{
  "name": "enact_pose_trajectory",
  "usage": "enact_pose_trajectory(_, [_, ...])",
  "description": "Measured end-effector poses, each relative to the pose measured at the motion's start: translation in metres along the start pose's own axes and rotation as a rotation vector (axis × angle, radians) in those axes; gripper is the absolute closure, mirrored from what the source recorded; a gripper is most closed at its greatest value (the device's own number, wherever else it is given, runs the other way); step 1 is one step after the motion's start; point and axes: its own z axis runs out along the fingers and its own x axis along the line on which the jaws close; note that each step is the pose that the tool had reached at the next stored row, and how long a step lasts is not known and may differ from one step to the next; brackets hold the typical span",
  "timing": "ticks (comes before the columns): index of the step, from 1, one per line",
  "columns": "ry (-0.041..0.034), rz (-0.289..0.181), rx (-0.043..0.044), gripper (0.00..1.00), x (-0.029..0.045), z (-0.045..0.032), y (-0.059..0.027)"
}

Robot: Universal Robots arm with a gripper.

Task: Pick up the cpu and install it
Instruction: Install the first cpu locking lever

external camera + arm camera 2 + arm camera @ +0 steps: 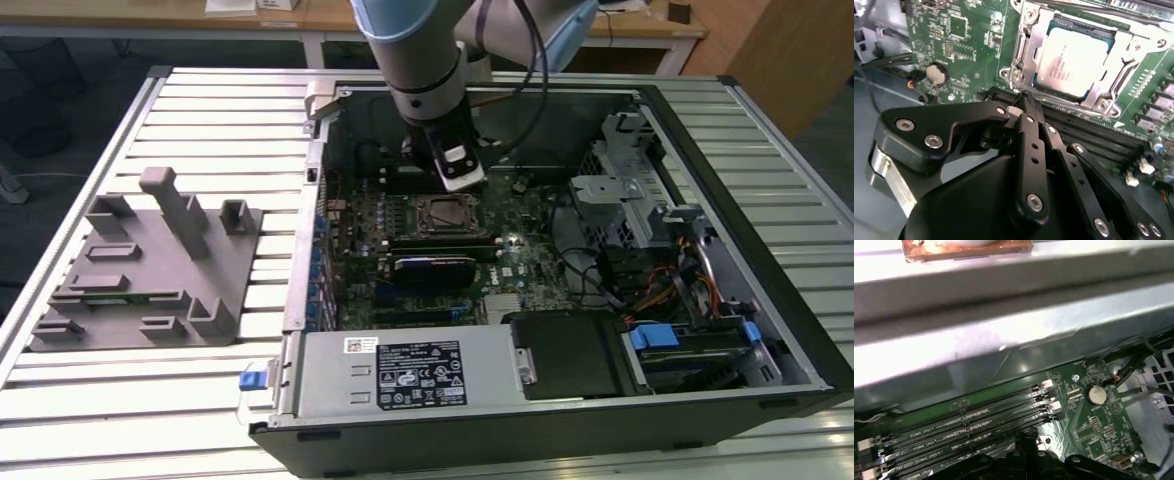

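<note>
Cpu [1072, 61] seated in socket frame [1026, 47], print unreadable; fingers [1024, 107] closed, empty.

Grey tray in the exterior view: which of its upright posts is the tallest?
The narrow middle post of the grey tray; it rises clearly above the shorter blocks on either side of it.

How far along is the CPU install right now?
The cpu already sits in the socket frame on the motherboard. The gripper is shut and empty above the memory slots. Whether the retention frame is latched cannot be told.
</note>
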Motion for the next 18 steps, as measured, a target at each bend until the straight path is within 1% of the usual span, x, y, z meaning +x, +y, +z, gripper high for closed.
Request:
enact_pose_trajectory(5, [0.0000,0.000,0.0000,0.89,-0.0027,-0.0107,0.0033])
enact_pose_trajectory(11, [0.0002,0.000,0.0001,0.89,-0.0031,-0.0112,0.0035])
enact_pose_trajectory(12, [0.0047,0.001,0.0029,0.89,-0.0034,-0.0110,0.0036])
enact_pose_trajectory(15, [0.0406,0.005,0.0296,0.89,-0.0055,-0.0101,0.0042])
enact_pose_trajectory(17, [0.0629,0.007,0.0509,0.89,-0.0074,-0.0096,0.0047])
enact_pose_trajectory(18, [0.0726,0.008,0.0622,0.89,-0.0084,-0.0092,0.0050])
